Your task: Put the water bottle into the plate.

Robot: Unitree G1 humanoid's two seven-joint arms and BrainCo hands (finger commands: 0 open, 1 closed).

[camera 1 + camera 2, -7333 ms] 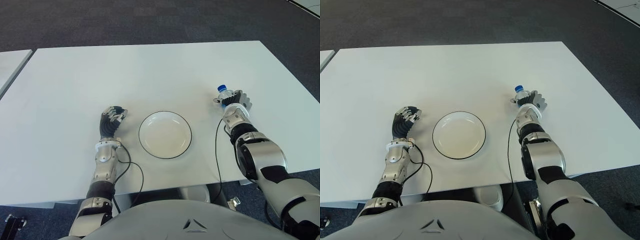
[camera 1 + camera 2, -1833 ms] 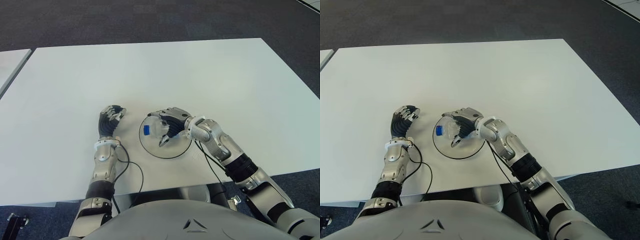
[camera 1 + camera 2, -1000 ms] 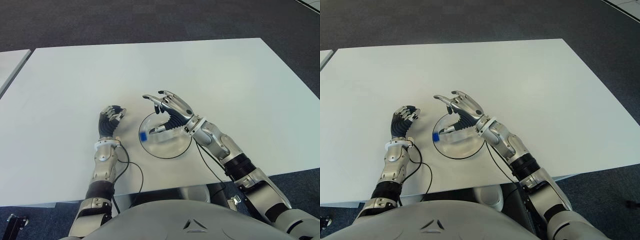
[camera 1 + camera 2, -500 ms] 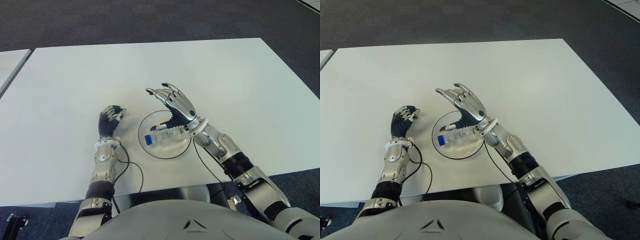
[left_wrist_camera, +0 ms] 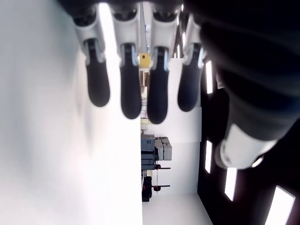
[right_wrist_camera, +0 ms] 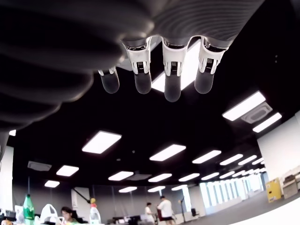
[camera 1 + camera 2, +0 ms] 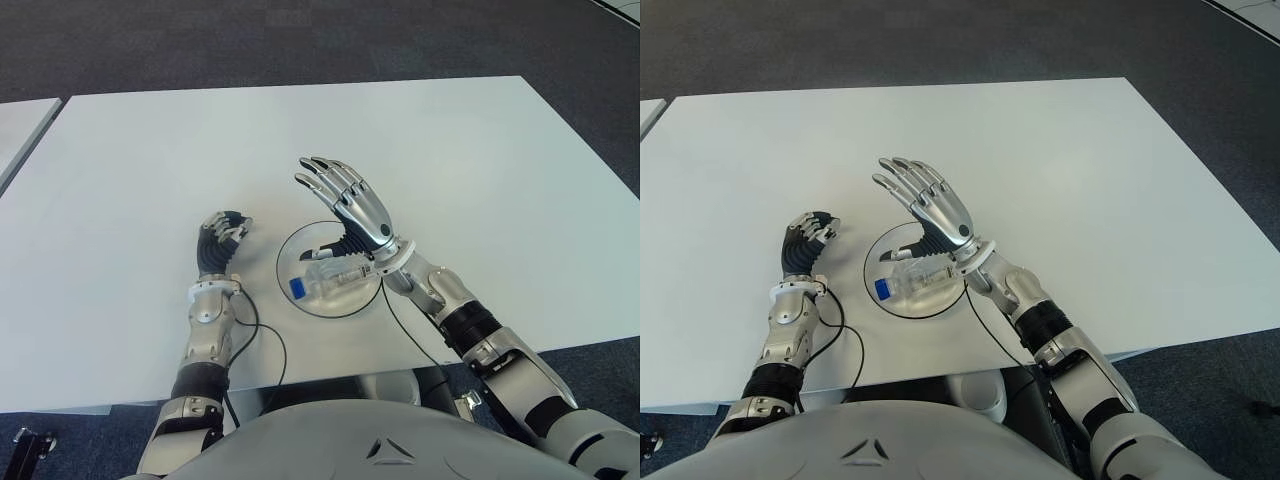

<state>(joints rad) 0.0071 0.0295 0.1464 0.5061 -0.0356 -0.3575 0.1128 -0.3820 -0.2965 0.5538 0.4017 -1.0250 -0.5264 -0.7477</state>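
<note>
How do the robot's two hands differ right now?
The right hand is raised above the plate, fingers spread open and empty; the left hand shows low beside the plate, on its left, fingers curled. The right hand's back looks silvery; the left hand shows mostly dark. Neither holds anything: the water bottle lies on its side in the plate.

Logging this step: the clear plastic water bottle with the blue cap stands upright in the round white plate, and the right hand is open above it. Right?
Not quite: the clear plastic water bottle lies on its side in the round white plate, as the left eye view shows. The right hand is indeed open above it.
</note>
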